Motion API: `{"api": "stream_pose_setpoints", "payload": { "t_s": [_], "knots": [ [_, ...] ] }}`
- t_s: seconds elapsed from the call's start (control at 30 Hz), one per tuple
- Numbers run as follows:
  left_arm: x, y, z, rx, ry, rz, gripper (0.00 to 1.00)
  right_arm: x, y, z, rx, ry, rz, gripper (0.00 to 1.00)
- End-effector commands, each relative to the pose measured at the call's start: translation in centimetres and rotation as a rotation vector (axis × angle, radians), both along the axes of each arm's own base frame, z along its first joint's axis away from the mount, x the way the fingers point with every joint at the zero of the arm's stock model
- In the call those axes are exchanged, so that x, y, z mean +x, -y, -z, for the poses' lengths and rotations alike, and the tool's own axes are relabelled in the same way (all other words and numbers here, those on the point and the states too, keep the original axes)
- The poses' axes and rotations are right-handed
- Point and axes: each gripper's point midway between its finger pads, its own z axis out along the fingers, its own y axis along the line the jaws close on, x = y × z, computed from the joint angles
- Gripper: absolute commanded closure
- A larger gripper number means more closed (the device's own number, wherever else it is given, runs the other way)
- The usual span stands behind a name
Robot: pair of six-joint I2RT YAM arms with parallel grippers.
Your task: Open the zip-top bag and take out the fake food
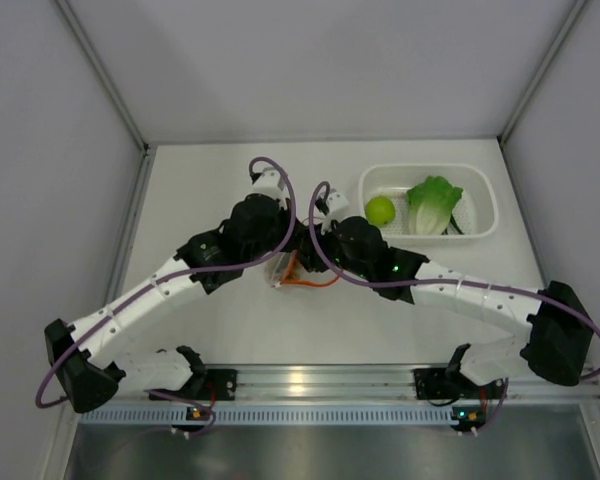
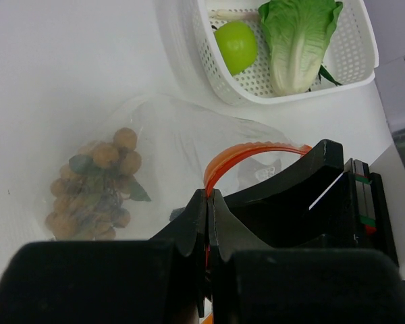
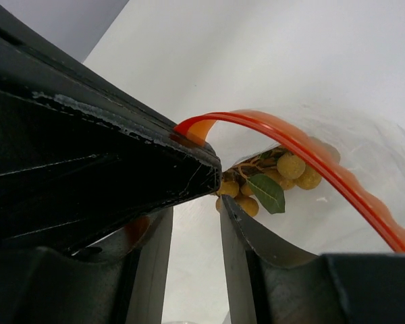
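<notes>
left arm (image 1: 165,290): white-segmented; runs from its base at the near left corner diagonally up to mid-table; wrist bent down over the bag
right arm (image 1: 470,292): mirrors it from the near right corner; the two wrists meet head to head, making an arch over the white table (image 1: 210,180)
left gripper (image 2: 208,200): black jaws pressed together; pinching the orange-red zip strip (image 2: 256,150) at the near end of its arc
right gripper (image 3: 196,217): jaws apart with a narrow gap, bare table seen between them; one finger just beside the bag's clear wall under the arched strip; whether it touches the plastic, cannot tell
small clear crinkly zip-top bag (image 2: 172,131): mid-table between the two grippers; mouth bowed open, strip curving upward
brown cluster of small round balls with dark leaves (image 2: 98,185): inside the bag, at its far closed end
white perforated plastic basket (image 1: 430,167): right rear of the table, well apart from the bag
small round lime-green fruit (image 1: 380,210): in the basket, left end
leafy green-and-white lettuce (image 1: 435,203): in the basket, beside the fruit
</notes>
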Motion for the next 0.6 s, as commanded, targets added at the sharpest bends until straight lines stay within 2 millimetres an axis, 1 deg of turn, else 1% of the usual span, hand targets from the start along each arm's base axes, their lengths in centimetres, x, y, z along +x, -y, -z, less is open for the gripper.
{"api": "stream_pose_setpoints", "payload": {
  "t_s": [0.0, 0.03, 0.07, 0.1, 0.17, 0.23, 0.27, 0.33, 0.4, 0.43, 0.53, 0.57],
  "knots": [
    [0.0, 1.4, -3.4, -0.095, 0.065, 0.043, 1.00, 1.1, -0.7, -0.6, 0.005, 0.099, 0.052, 0.66],
    [0.2, 1.3, -3.4, -0.096, 0.065, 0.033, 1.00, 1.2, -0.6, -0.3, 0.000, 0.099, 0.063, 0.66],
    [0.3, 1.3, -3.3, -0.094, 0.063, 0.029, 1.00, 1.3, -0.6, -0.4, 0.011, 0.104, 0.070, 0.66],
    [0.4, 1.3, -3.3, -0.099, 0.057, 0.019, 1.00, 1.3, -0.4, 0.2, 0.004, 0.101, 0.078, 0.66],
    [0.6, 1.0, -3.6, -0.116, 0.059, -0.012, 1.00, 1.4, -0.5, 0.7, 0.004, 0.097, 0.082, 0.64],
    [0.7, 1.0, -3.5, -0.149, 0.046, -0.044, 1.00, 1.5, -0.5, 0.8, 0.024, 0.090, 0.096, 0.64],
    [0.8, 0.9, -3.8, -0.168, 0.053, -0.056, 1.00, 1.5, -0.7, 0.7, 0.044, 0.087, 0.097, 0.63],
    [1.0, 1.0, -3.5, -0.209, 0.048, -0.077, 1.00, 1.5, -1.0, 0.6, 0.085, 0.100, 0.094, 0.63],
    [1.1, 0.7, -3.3, -0.232, 0.034, -0.111, 1.00, 1.4, -1.4, 0.9, 0.097, 0.100, 0.077, 0.63],
    [1.1, 0.5, -2.9, -0.236, 0.031, -0.125, 1.00, 1.4, -1.6, 0.7, 0.114, 0.105, 0.075, 0.62],
    [1.4, -0.3, -2.5, -0.254, 0.032, -0.184, 1.00, 1.4, -2.2, 1.0, 0.124, 0.099, 0.059, 0.62],
    [1.4, -0.6, -2.1, -0.252, 0.028, -0.197, 1.00, 1.4, -2.4, 1.2, 0.129, 0.091, 0.056, 0.62]
  ]
}}
